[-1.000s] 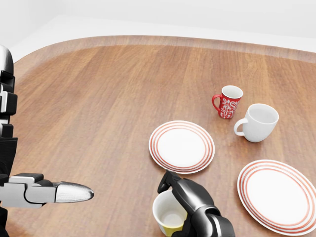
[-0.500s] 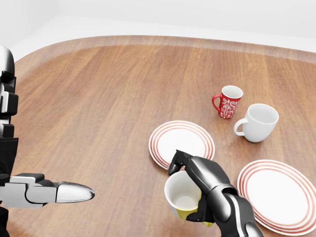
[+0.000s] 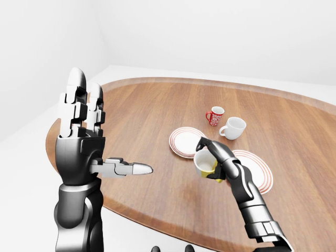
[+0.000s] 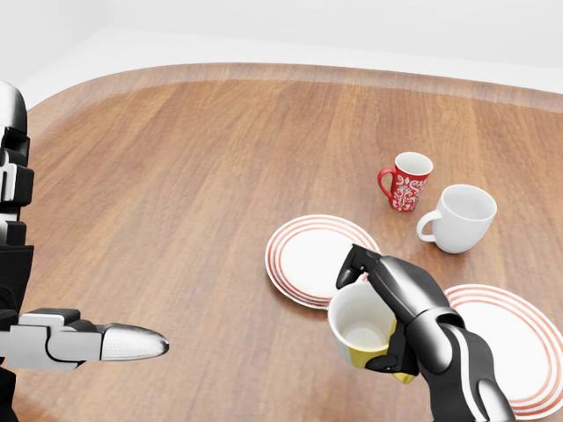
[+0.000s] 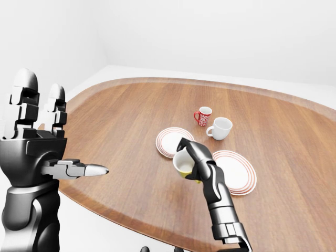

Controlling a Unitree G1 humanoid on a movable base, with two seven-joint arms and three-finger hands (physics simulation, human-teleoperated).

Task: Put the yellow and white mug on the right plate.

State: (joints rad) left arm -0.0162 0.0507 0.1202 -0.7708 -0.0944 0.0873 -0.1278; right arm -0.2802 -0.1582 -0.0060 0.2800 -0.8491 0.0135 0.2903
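My right hand [image 4: 400, 321] is clamping the yellow and white mug [image 4: 362, 330], fingers wrapped round it. It's now lifted clear of the worktop [image 4: 193, 176] and has shifted right since a second ago, sitting between the two plates. My left hand [image 3: 84, 131] is staying raised, fingers spread, holding nothing. Right plate [image 4: 515, 338] is just beside the mug, so the drop looks close. Left plate [image 4: 303, 255], red mug [image 4: 406, 181] and white mug [image 4: 461, 217] haven't moved.
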